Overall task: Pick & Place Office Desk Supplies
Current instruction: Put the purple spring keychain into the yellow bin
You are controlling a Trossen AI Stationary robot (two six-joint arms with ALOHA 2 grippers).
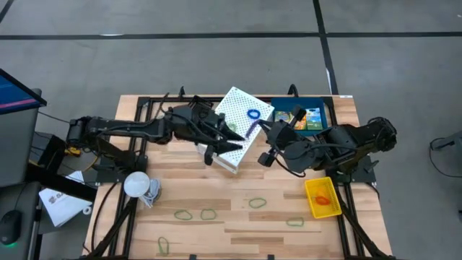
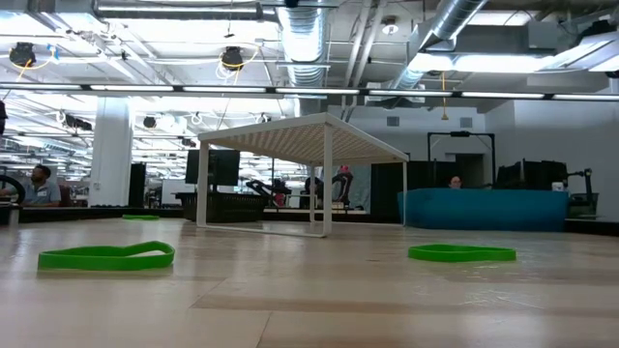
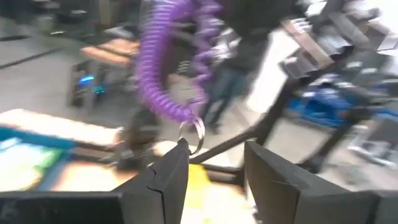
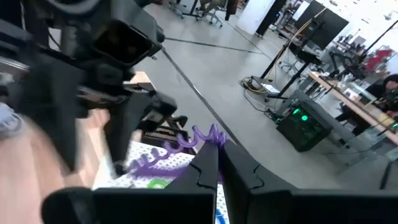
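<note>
Your right gripper (image 4: 219,163) is clamped on the purple coil (image 4: 171,151); your left gripper (image 3: 214,163), fingers apart, seems just beside it.

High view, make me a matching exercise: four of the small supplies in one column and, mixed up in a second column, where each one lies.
Things:
1. small blue rubber loop
2. orange rubber band
3. yellow-green crayon packs
4. green rubber-band loop

Places:
A. in the yellow mesh tray
B. on the bare wooden table
C. on the white perforated platform
D. in the blue tray

Pairs: 1-C, 2-A, 3-D, 4-B.
</note>
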